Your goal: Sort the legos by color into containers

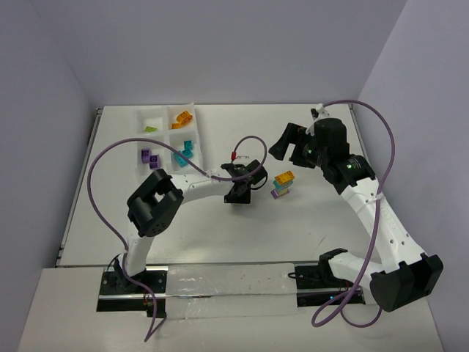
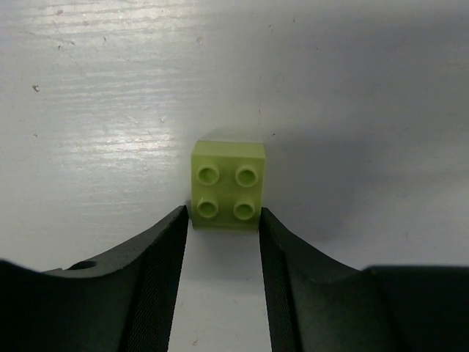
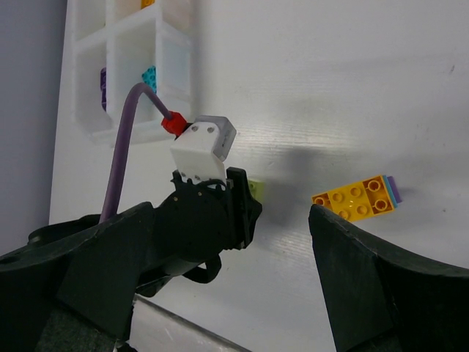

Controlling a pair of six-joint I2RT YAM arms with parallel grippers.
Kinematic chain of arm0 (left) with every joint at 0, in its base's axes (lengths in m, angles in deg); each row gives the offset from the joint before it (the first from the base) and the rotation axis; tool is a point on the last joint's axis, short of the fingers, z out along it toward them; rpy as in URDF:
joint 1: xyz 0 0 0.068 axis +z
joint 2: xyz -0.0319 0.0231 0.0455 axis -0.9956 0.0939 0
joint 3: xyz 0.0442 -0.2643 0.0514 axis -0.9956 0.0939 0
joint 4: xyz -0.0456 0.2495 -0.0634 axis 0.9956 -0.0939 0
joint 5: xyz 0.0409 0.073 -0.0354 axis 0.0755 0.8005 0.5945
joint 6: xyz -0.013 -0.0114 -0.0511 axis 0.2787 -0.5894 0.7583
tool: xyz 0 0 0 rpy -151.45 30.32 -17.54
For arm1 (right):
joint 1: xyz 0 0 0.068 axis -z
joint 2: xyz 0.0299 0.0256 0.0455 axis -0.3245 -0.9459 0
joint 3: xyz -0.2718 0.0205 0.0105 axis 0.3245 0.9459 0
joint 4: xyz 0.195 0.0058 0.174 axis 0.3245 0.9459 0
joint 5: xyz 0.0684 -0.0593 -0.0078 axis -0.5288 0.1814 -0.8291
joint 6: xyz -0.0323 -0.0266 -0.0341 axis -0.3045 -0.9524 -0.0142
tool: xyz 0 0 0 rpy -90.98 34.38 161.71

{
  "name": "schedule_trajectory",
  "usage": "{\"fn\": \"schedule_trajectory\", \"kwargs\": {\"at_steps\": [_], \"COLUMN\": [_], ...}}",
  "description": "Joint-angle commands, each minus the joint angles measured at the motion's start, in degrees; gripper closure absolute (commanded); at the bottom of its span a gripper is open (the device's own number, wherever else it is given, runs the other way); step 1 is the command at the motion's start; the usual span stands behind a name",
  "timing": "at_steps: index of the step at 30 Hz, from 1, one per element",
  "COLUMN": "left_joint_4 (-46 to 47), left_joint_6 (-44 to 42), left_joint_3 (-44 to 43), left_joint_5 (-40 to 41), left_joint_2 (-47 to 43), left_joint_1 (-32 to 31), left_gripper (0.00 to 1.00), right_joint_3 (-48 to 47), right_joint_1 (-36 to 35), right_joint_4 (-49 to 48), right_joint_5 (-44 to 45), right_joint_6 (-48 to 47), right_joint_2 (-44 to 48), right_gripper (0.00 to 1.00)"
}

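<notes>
A lime green brick (image 2: 227, 183) lies studs up on the white table. My left gripper (image 2: 223, 220) is open, its fingertips (image 2: 172, 235) flanking the brick's near edge. In the top view the left gripper (image 1: 240, 191) hides that brick. A clump (image 1: 283, 183) of orange, teal and purple bricks stands just right of it, and it also shows in the right wrist view (image 3: 359, 198). My right gripper (image 1: 287, 147) is open and empty, raised above and behind the clump. The white tray (image 1: 167, 136) holds lime, orange, purple and teal bricks, one colour per compartment.
The left arm's purple cable (image 1: 99, 191) loops over the table's left side. The right arm's cable (image 1: 385, 147) arcs over the right side. The tray's corner (image 3: 132, 66) shows at the top left of the right wrist view, behind the left gripper (image 3: 212, 213).
</notes>
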Motion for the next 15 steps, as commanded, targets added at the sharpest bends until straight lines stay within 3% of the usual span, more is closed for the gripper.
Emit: {"fn": "schedule_trajectory", "kwargs": {"at_steps": [1,4,7,11,12,13,15], "left_joint_4": [-0.78,-0.14,-0.57,-1.21,-3.13,-4.26,-4.62], "left_joint_6": [-1.29,-2.67,-3.40,-4.40,-4.14,-3.99,-4.41], "left_joint_3": [-4.69,-5.83,-6.56,-6.69,-7.28,-7.71,-6.83], "left_joint_5": [2.21,1.57,1.65,2.94,4.06,4.34,3.56], "left_joint_2": [2.08,2.87,3.40,2.73,2.73,2.61,-0.57], "left_joint_1": [0.45,0.66,0.69,1.02,1.55,2.25,4.67], "left_gripper": [0.49,0.41,0.39,0.75,0.92,0.99,1.00], "right_joint_3": [0.62,0.92,1.21,1.49,1.43,1.47,1.68], "right_joint_1": [0.43,0.43,0.43,0.43,0.43,0.43,0.43], "right_joint_4": [-1.29,-1.50,-1.62,-1.59,-1.48,-1.44,-1.47], "right_joint_5": [-0.79,-1.18,-1.14,-0.94,-0.94,-0.89,-0.80], "right_joint_6": [0.26,0.47,0.41,0.47,0.36,0.32,0.32], "right_joint_2": [1.11,1.54,1.79,2.34,2.45,2.54,2.89], "right_gripper": [0.07,0.07,0.07,0.07,0.07,0.07,0.07]}}
